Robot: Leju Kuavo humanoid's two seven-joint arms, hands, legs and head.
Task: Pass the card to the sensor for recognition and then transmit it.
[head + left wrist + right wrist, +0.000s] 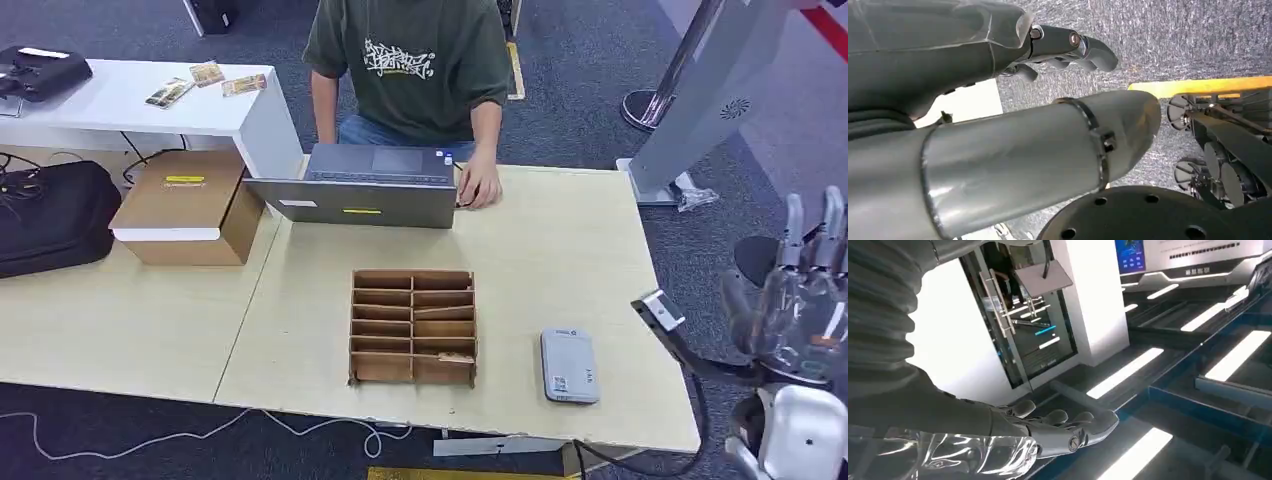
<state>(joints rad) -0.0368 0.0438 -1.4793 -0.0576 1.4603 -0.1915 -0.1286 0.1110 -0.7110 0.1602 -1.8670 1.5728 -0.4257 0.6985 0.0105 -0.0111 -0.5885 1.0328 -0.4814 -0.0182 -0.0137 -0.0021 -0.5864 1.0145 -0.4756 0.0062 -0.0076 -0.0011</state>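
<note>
From the head view, the right hand (800, 290) is raised beside the table's (560, 240) right edge, fingers upright and spread, holding nothing. The right wrist view shows those fingers (1068, 427) extended against ceiling lights. The left wrist view shows the left hand (1063, 47) over carpet, fingers extended, holding nothing. A card (455, 357) lies in the wooden divider box (412, 325), well left of the right hand, with the grey sensor (569, 365) between them.

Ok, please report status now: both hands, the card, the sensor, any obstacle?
Right hand raised beside table, open, empty. Left hand hanging low, holding nothing. Card in wooden organizer, untouched. Grey sensor unobstructed on table.
</note>
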